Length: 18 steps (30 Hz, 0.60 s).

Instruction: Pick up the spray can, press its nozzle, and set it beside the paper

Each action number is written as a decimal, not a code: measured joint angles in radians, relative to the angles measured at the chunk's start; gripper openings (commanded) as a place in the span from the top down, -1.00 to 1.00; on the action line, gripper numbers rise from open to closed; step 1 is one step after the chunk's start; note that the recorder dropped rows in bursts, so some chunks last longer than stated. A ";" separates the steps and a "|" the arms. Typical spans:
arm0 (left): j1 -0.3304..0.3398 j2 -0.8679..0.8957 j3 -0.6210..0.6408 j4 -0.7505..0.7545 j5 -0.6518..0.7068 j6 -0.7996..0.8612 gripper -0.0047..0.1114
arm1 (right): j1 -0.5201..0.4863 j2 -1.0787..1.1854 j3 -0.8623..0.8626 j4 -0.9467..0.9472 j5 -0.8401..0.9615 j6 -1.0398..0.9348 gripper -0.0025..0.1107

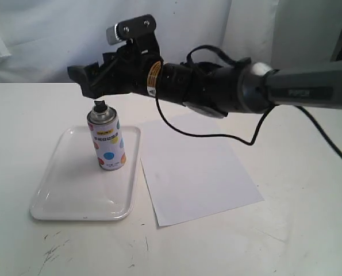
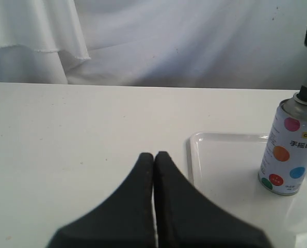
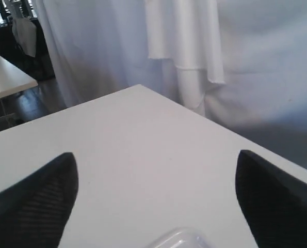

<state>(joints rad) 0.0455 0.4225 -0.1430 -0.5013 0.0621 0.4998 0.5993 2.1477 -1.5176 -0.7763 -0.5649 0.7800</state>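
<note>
Exterior: one spray can (image 1: 107, 140) upright on one white tray (image 1: 61, 190) on worktop (image 1: 285, 230), nozzle (image 1: 99, 106) on top; one paper (image 1: 193, 169) at tray's 3 o'clock. One arm (image 1: 216, 86) level, reaching in from 3 o'clock, right pincer (image 1: 81, 77) just above nozzle.
Left wrist: left pincer (image 2: 154, 160) clenched, empty.
Right wrist: right pincer released, fingers (image 3: 34, 201) wide apart.

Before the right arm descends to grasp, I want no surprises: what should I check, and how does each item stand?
1. Right gripper open: ok, fingers wide apart.
2. Spray can upright on the white tray: ok.
3. Nozzle untouched: ok, a gap shows above it.
4. Right gripper centred over the can: cannot tell; the right wrist view does not show the can.
5. Paper flat beside the tray: ok.
6. Left gripper shut, apart from the can: ok.
</note>
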 measured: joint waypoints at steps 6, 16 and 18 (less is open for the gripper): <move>0.000 0.000 0.000 0.000 0.000 0.000 0.92 | 0.000 -0.152 0.000 -0.331 0.209 0.313 0.96; 0.000 0.000 0.000 -0.005 0.000 0.000 0.92 | -0.031 -0.312 0.159 -0.703 0.256 0.729 0.96; 0.000 0.000 0.000 -0.005 0.000 0.000 0.92 | -0.038 -0.351 0.219 -0.699 0.263 0.707 0.96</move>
<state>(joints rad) 0.0455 0.4225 -0.1430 -0.5060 0.0621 0.4998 0.5614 1.7962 -1.2986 -1.4753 -0.3014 1.4870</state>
